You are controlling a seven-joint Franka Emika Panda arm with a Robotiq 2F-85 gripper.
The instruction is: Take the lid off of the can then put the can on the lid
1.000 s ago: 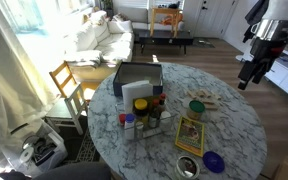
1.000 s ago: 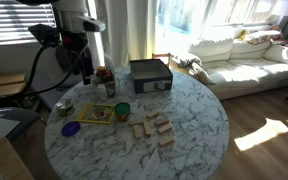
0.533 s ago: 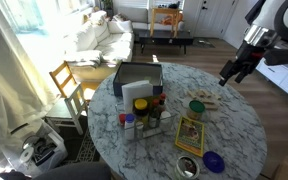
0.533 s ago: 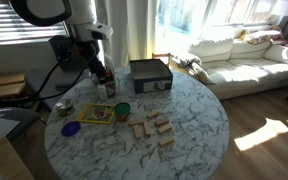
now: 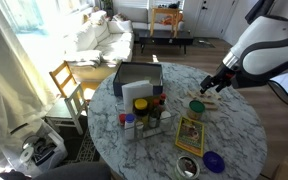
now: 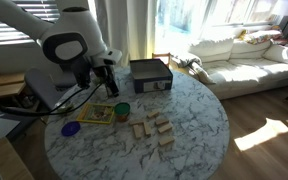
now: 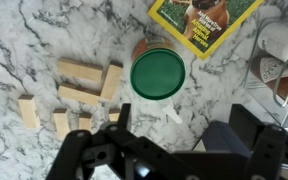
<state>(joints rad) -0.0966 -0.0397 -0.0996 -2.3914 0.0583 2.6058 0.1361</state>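
Note:
The can [image 5: 196, 109] stands upright on the marble table with the green lid [image 5: 196, 103] on top; it also shows in an exterior view [image 6: 121, 110]. In the wrist view the lid [image 7: 157, 73] is seen from above, with a sliver of the can's tan side [image 7: 141, 47] behind it. My gripper [image 7: 184, 125] is open and empty, hovering above the table just beside the lid, not touching it. It hangs a little above the can in both exterior views [image 5: 208, 87] [image 6: 111, 86].
Wooden blocks [image 7: 84, 85] lie beside the can. A yellow-bordered magazine [image 7: 199, 20] lies flat next to it. Spice bottles [image 5: 136, 122], a black box [image 5: 137, 78], a blue-purple disc [image 5: 213, 160] and a flat round tin [image 5: 187, 167] share the table. A wooden chair [image 5: 69, 85] stands beside it.
The arm has swung in from beyond the table's edge and come down over the can. The gripper stays open. The can and lid have not moved.

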